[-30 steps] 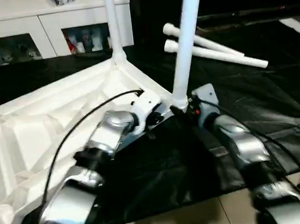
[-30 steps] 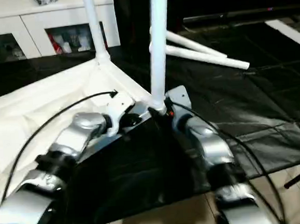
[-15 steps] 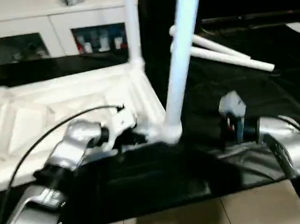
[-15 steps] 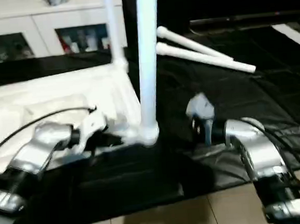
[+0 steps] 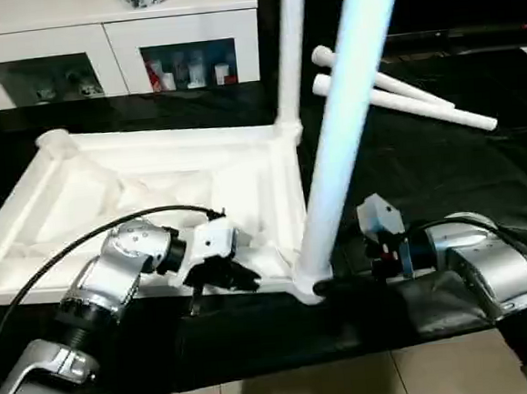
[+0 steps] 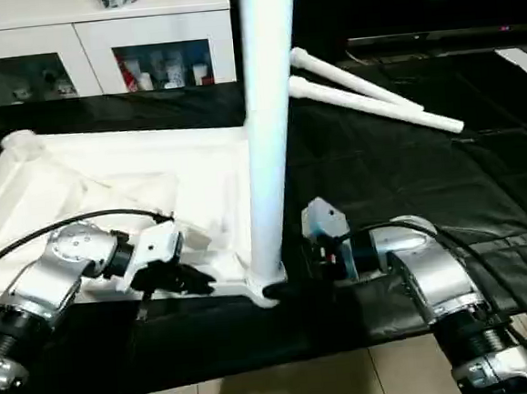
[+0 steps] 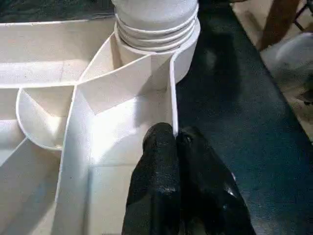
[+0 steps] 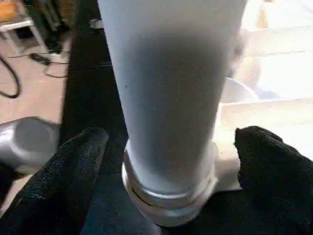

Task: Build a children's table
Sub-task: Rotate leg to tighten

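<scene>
The children's table top (image 5: 153, 183) lies upside down on black cloth, ribs facing up. One white leg (image 5: 342, 145) stands upright in the near right corner socket. A second leg (image 5: 290, 49) stands in the far right corner. My left gripper (image 7: 174, 139) is shut on the thin rim wall of the top, close to the near leg's threaded base (image 7: 156, 24). My right gripper (image 8: 171, 147) is open, with one finger (image 8: 73, 166) on each side of that leg's base and a gap to it. Two loose legs (image 5: 402, 104) lie on the cloth at the back right.
A white cabinet (image 5: 96, 37) with glass doors stands behind the table top. The far left corner socket (image 5: 54, 140) holds no leg. The black cloth (image 5: 462, 172) ends at a tiled floor (image 5: 351, 382) just in front of me.
The table top has shifted and turned. My right gripper has opened wider at the near leg's base. The left gripper stays shut on the rim.
</scene>
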